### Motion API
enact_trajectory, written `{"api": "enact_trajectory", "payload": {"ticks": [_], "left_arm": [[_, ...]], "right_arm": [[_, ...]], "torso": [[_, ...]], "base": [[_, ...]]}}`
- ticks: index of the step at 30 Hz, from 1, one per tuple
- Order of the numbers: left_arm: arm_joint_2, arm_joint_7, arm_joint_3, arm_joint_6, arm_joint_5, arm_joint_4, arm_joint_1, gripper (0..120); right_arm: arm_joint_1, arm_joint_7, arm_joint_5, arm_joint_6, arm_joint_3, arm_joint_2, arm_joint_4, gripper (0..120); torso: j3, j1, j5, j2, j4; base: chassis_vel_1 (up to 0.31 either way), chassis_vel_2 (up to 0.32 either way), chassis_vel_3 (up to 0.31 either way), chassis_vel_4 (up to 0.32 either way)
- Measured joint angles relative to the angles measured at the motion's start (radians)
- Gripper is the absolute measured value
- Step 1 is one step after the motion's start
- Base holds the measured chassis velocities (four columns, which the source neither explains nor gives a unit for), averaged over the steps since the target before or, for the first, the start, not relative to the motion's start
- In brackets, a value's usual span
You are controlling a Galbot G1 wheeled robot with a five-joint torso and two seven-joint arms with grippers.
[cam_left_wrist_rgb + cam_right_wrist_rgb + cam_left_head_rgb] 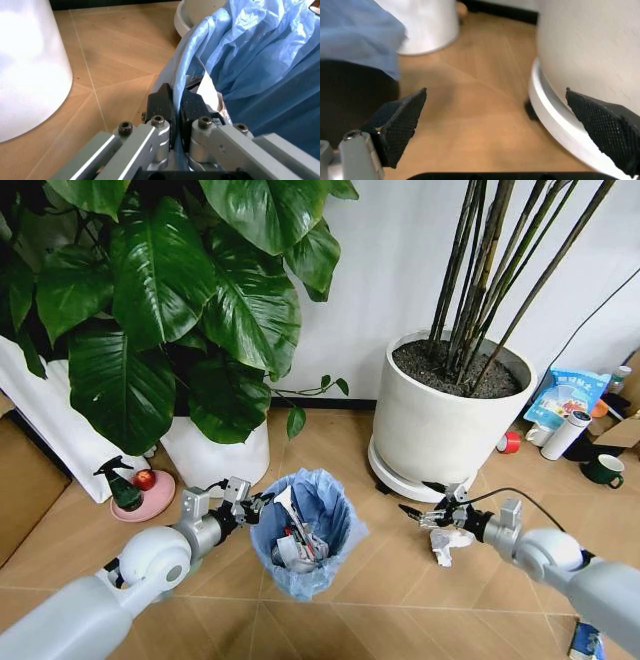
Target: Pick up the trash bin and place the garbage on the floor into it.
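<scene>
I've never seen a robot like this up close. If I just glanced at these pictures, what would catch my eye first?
Probably the trash bin in the middle of the floor, its crinkled blue bag stuffed with scraps, and the left gripper pinching the bag's rim. To its right, the right gripper hangs open above a crumpled white piece of garbage beside the big white plant pot. Broad green leaves fill the upper left.

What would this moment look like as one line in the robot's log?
left gripper: shut on trash bin rim | right gripper: open, empty | garbage: on floor
</scene>
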Motion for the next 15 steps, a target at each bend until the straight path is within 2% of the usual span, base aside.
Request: {"api": "enact_trajectory", "payload": {"ticks": [7, 15], "left_arm": [[0.0, 0.002, 0.0, -0.001, 0.005, 0.001, 0.009, 0], [-0.002, 0.004, 0.0, -0.004, 0.008, 0.007, 0.01, 0]], "right_arm": [[-0.026, 0.056, 0.003, -0.035, -0.003, -0.024, -0.004, 100], [-0.126, 0.105, 0.006, -0.046, 0.063, -0.026, 0.002, 100]], "torso": [[0.0, 0.0, -0.0002, 0.0, 0.0003], [0.0, 0.0, 0.0, 0.0, 0.0002]], "base": [[0.0, 0.0, 0.0, 0.0], [0.0, 0.0, 0.0, 0.0]]}}
